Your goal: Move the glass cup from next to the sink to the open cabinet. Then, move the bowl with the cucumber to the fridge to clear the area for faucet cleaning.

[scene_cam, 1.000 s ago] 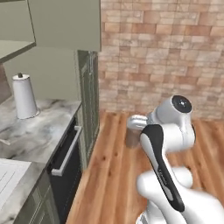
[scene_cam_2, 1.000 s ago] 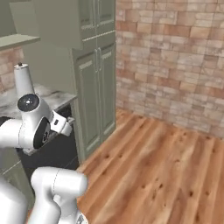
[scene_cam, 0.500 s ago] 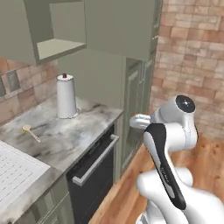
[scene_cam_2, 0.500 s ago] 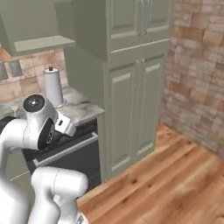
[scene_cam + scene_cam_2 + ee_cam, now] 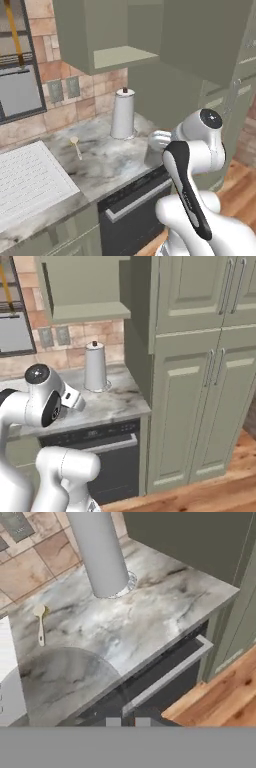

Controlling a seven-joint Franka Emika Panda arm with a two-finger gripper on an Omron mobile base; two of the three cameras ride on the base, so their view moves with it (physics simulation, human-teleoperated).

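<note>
The glass cup shows as a clear rounded shape at the lower left of the hand view, close against my gripper, which is shut on its rim. In the left base view the cup hangs as a faint grey form under the hand, over the counter's front edge. The open cabinet is on the wall above the counter, with its bare shelf facing me. The bowl with the cucumber and the fridge are out of view.
A paper towel roll stands at the back of the marble counter. A wooden spoon lies left of it. A white ribbed sink board is at the left. A dark dishwasher sits below. Tall cabinet doors rise at the right.
The whole picture has swung from the brick wall and wood floor to the counter and wall cabinet, so the base has moved. The arm's pose and the shut gripper look the same.
</note>
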